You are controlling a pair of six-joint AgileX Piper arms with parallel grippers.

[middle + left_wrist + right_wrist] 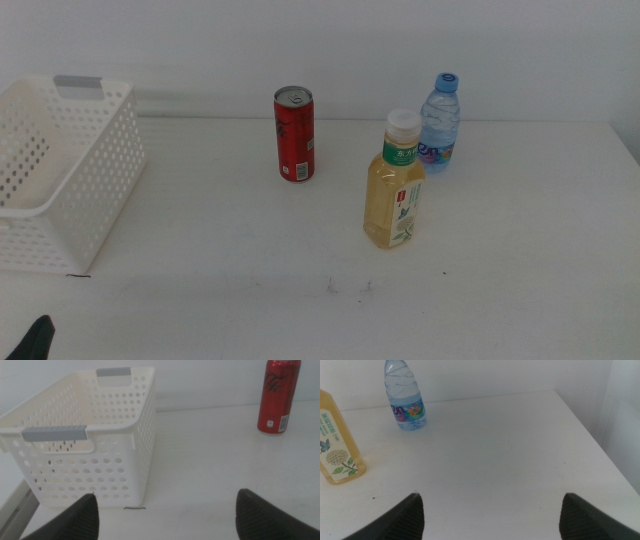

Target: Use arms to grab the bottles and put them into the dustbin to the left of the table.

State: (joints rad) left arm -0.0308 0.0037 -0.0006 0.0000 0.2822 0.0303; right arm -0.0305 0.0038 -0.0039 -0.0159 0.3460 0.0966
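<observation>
Standing upright on the table [520, 260] were the red can [294, 134], tea bottle [395, 182] and water bottle [439, 123]; both the left gripper [165, 512] and right gripper [490, 512] hung spread apart, holding nothing, the left one beside the dustbin [60, 190].

Plain white wall [320, 45] behind, evenly lit, meeting the far edge of the tabletop

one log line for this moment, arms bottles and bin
left gripper: open, near dustbin | right gripper: open, waiting | red can, tea bottle, water bottle: upright on table
</observation>
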